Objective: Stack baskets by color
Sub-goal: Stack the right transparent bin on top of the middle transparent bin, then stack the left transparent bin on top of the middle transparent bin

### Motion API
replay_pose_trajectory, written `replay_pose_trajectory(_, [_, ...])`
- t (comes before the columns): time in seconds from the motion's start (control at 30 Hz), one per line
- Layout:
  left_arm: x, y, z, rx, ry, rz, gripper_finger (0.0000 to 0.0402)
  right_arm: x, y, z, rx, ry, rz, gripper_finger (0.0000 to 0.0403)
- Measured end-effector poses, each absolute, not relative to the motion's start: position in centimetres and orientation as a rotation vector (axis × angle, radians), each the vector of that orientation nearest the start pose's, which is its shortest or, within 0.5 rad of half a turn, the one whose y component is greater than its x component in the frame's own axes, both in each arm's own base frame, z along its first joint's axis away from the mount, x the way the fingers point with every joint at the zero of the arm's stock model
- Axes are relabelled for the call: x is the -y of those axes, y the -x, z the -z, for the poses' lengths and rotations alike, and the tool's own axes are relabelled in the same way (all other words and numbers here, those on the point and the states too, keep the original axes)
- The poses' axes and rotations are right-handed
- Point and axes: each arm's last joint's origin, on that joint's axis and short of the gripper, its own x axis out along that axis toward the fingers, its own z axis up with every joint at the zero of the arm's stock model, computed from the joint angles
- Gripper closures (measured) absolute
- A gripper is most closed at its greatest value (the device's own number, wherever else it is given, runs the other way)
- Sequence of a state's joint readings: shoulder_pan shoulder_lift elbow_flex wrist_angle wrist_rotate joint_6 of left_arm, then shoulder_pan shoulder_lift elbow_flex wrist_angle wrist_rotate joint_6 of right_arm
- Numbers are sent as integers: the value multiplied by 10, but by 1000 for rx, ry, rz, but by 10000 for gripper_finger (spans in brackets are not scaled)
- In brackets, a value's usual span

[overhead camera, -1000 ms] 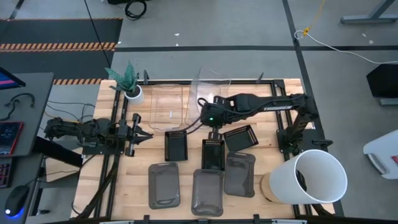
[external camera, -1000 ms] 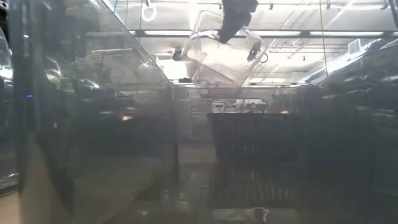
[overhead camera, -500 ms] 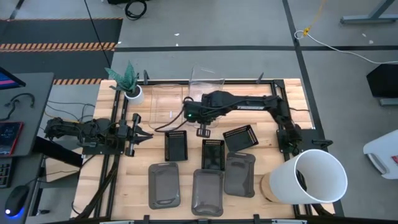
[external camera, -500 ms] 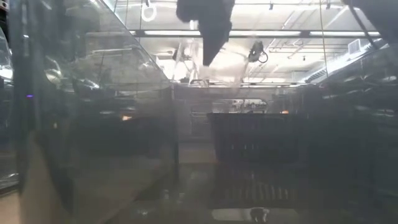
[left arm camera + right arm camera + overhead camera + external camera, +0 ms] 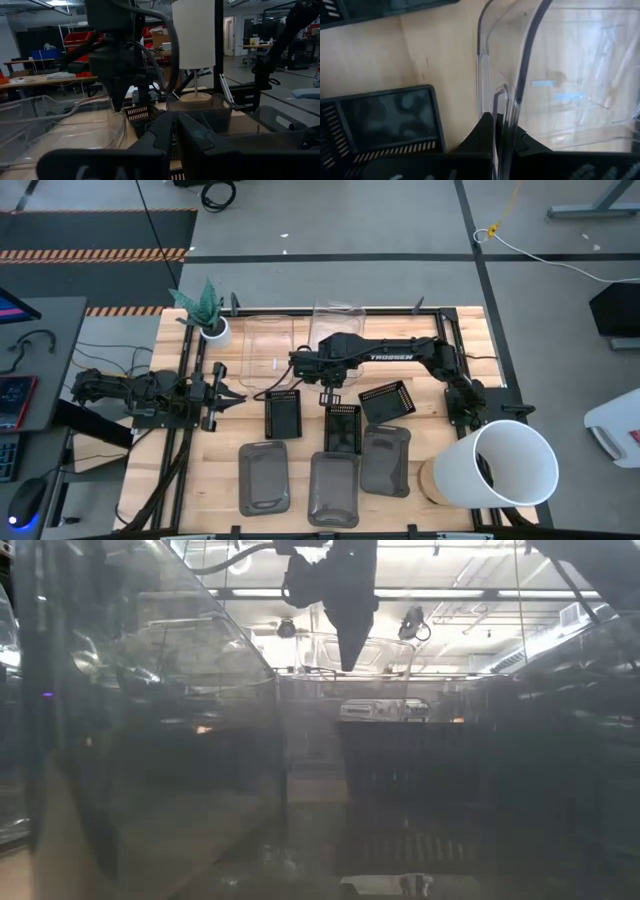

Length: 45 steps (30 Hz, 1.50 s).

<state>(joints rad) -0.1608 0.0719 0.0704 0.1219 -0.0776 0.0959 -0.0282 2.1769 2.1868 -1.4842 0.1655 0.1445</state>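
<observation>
My right gripper (image 5: 322, 370) points down over the table's middle, shut on a clear basket (image 5: 336, 322) that reaches from it toward the far edge. Just left of it, another clear basket (image 5: 268, 352) lies flat on the table. Three black slotted baskets (image 5: 283, 413) (image 5: 343, 428) (image 5: 388, 400) lie in a row nearer me. Three dark grey baskets (image 5: 265, 478) (image 5: 333, 488) (image 5: 385, 462) lie along the near edge. My left gripper (image 5: 236, 394) waits shut and level at the left. My right gripper pinches a thin clear wall at the basket's rim (image 5: 501, 102) between its two fingers, coming from above and pointing down. The basket reaches away from the fingers toward the far edge (image 5: 385, 652). Whether it touches the clear basket beneath, I cannot tell.
A lamp with a big white shade stands at the near right corner. A white plant pot (image 5: 213, 331) stands at the far left. A black frame rail (image 5: 440, 310) runs along the table's far edge. Bare wood (image 5: 215, 470) shows at the near left.
My right gripper has gone toward the table's left edge and down, tipping until it points almost straight down, and has stayed shut. The clear basket has come down with it, from high and steeply tilted to lower and flatter.
</observation>
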Motion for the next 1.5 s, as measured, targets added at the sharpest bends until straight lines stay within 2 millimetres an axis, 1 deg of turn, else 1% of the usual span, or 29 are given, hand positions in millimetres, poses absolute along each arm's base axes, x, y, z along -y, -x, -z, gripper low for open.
replay_pose_trajectory(0.1, [13,-97,-194,123,-81,78,367,16,-420,-286,-1498,-23,268,397])
replay_pose_trajectory(0.17, [13,-97,-194,123,-82,78,365,16,-419,-283,-1515,-26,273,397])
replay_pose_trajectory(0.3, [13,-97,-194,123,-81,77,369,16,-416,-278,-1550,-38,284,397])
replay_pose_trajectory(0.47, [13,-97,-194,123,-82,77,376,15,-412,-268,-1611,-53,269,396])
replay_pose_trajectory(0.6, [13,-97,-194,123,-81,77,374,15,-410,-260,-1653,-48,271,394])
replay_pose_trajectory(0.7, [13,-97,-194,123,-81,77,369,15,-410,-256,-1660,-40,272,379])
replay_pose_trajectory(0.97, [13,-97,-194,123,-81,78,374,16,-410,-255,-1665,-21,253,310])
replay_pose_trajectory(1.07, [13,-97,-194,123,-81,77,376,16,-410,-261,-1656,-23,247,289])
replay_pose_trajectory(1.27, [13,-97,-194,123,-81,77,369,15,-412,-290,-1536,-20,204,267])
replay_pose_trajectory(1.37, [13,-97,-194,123,-82,78,366,15,-420,-297,-1450,5,157,266])
replay_pose_trajectory(1.5, [13,-97,-194,123,-82,78,367,15,-432,-299,-1328,54,102,269])
